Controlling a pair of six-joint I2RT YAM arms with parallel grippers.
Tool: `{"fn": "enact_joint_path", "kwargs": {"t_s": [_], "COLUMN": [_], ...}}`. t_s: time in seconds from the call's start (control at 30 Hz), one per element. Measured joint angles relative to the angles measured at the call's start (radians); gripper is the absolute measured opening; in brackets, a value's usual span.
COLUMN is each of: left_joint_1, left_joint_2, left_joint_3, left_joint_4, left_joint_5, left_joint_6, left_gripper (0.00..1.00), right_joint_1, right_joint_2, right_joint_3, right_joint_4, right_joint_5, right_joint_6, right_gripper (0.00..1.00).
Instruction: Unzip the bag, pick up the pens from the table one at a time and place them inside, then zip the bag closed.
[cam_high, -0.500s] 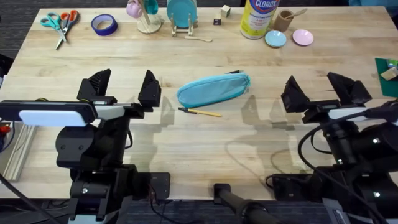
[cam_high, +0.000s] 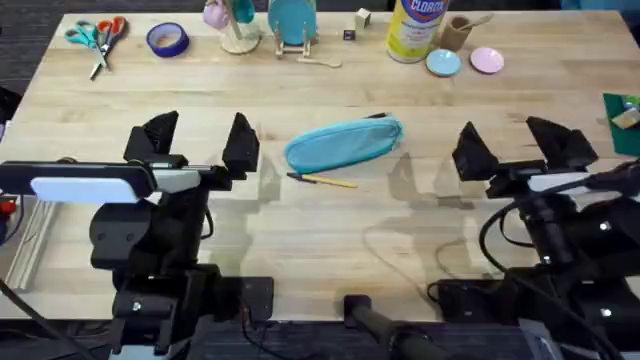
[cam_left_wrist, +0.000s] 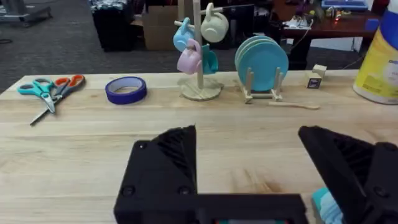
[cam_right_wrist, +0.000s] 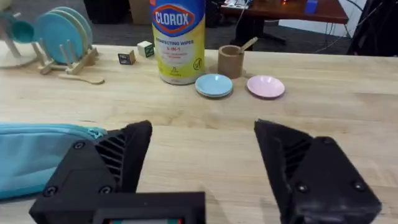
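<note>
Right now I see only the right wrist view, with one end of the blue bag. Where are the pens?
Observer: A yellow pen with a black end lies on the table, beside the bag, on the side toward the arms' bases.
Operator: And the black pen?
Observer: A dark tip pokes out at the bag's far edge; I cannot tell whether it is the pen.
Operator: Is the left arm near the bag?
Observer: The left gripper is left of the bag, apart from it, jaws open.
</note>
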Motion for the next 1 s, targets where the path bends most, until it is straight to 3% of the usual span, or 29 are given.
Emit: {"fn": "enact_joint_path", "kwargs": {"t_s": [0.33,0.5,0.77,1.0], "left_joint_1": [0.0,0.0,0.0,0.0], "left_joint_2": [0.0,0.019,0.282,0.585], "left_joint_3": [0.0,0.03,0.275,0.539], "left_joint_4": [0.0,-0.022,-0.057,-0.189], "left_joint_5": [0.0,0.0,0.019,0.118], "left_joint_6": [0.001,0.042,0.076,0.159], "left_gripper": [0.993,0.991,0.991,0.99], "right_joint_1": [0.0,0.0,-0.017,-0.022], "right_joint_2": [0.001,0.042,0.294,0.62], "right_joint_3": [0.001,0.062,0.316,0.594], "right_joint_4": [-0.001,-0.081,-0.116,-0.191], "right_joint_5": [0.001,0.024,0.069,0.038], "right_joint_6": [0.0,0.015,0.038,0.045], "right_gripper": [0.996,0.996,0.996,0.996]}}
